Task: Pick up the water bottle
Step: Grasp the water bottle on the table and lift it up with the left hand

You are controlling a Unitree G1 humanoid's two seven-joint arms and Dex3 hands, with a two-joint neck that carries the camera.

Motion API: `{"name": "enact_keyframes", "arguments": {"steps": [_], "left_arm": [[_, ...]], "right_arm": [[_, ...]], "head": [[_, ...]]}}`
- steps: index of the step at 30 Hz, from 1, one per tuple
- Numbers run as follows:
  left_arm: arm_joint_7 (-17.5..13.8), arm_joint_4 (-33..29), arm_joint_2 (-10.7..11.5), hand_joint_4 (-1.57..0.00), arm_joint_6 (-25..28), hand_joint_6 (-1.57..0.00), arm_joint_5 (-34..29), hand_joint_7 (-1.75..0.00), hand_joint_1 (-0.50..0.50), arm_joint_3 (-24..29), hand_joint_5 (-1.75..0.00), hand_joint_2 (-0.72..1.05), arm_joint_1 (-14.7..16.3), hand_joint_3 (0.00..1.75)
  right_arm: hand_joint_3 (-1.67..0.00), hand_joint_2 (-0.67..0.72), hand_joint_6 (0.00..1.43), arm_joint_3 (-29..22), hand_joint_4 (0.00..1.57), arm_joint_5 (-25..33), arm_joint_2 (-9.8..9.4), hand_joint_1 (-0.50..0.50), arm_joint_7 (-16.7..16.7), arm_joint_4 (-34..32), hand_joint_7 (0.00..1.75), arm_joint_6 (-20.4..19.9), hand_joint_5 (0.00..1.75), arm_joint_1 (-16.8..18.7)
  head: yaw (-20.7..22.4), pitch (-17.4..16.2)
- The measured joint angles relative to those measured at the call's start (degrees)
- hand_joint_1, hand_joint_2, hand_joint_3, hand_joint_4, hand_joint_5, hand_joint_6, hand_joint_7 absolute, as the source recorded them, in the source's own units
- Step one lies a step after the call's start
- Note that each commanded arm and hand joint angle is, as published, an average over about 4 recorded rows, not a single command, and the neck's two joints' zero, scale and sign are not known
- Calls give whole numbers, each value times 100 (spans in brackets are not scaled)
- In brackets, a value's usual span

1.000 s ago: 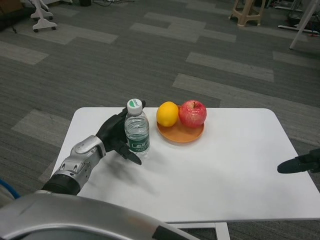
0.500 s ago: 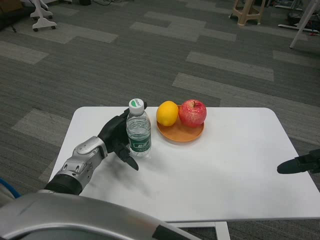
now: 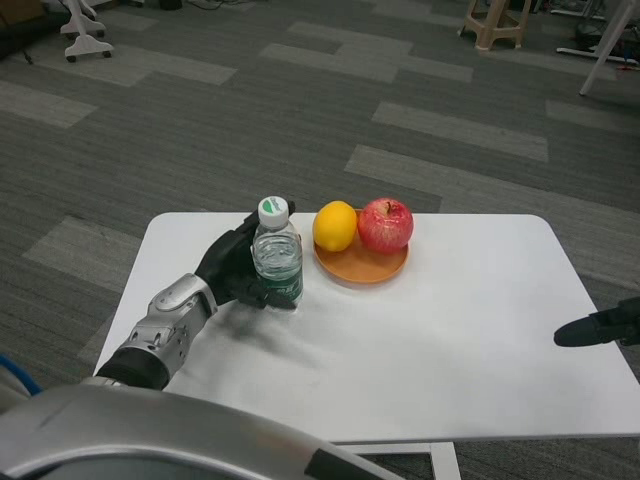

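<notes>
The left hand (image 3: 235,272) is wrapped around the bottle (image 3: 276,256), fingers curled across its lower front. The bottle stands upright at the table's (image 3: 470,330) left rear, just beside an orange plate (image 3: 362,264). The plate carries a lemon (image 3: 335,227) and an apple (image 3: 386,225). The right hand (image 3: 600,326) lies at the table's right edge; its finger position cannot be determined.

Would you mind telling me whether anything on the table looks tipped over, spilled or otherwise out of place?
Nothing stands out. The water bottle stands upright with its cap on, the left hand wrapped around it. The lemon and apple sit neatly on the orange plate. No spill shows on the table.
</notes>
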Motion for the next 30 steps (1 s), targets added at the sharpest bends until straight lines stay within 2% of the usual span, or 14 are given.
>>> {"name": "enact_keyframes", "arguments": {"steps": [2,3,6,10,13,16,20,25,30], "left_arm": [[34,102,-24,0,-214,0,-199,-84,3,-52,-113,96,-36,13],[57,132,-36,0,-291,0,-255,-94,6,-67,-128,100,-47,17],[150,188,-55,0,-543,0,-334,-113,14,-98,-157,105,-61,26],[212,239,-64,0,-712,0,-342,-127,17,-120,-167,105,-67,31],[228,272,-68,0,-780,0,-316,-138,15,-148,-175,98,-74,35],[229,278,-68,-2,-800,-1,-246,-145,14,-157,-175,96,-86,37],[195,277,-54,-11,-802,-10,-156,-166,13,-165,-175,96,-95,44],[25,270,-18,-17,-737,-17,-210,-168,14,-184,-175,96,-95,44],[-158,-40,72,-25,-241,-26,-594,-168,14,-208,-175,96,-4,44]], "right_arm": [[0,72,0,0,0,0,2,-25,0,0,0,0,0,1],[0,72,0,0,0,0,2,-25,0,0,0,0,0,1],[0,72,0,0,0,0,2,-25,0,0,0,0,0,1],[0,72,0,0,0,0,3,-25,-1,0,0,0,0,2],[0,72,0,0,0,0,3,-24,-1,0,0,0,0,2],[0,72,0,0,0,0,3,-23,-1,0,0,0,0,2],[0,72,0,0,0,0,3,-23,-1,0,0,0,0,2],[0,72,0,0,0,0,3,-23,-1,0,0,0,0,2],[0,72,0,0,0,0,5,-25,-4,-1,0,0,0,3]], "head": [[0,-2],[0,-2],[4,-7],[12,-15],[31,-30],[48,-54],[70,-71],[78,-81],[86,-82]]}}
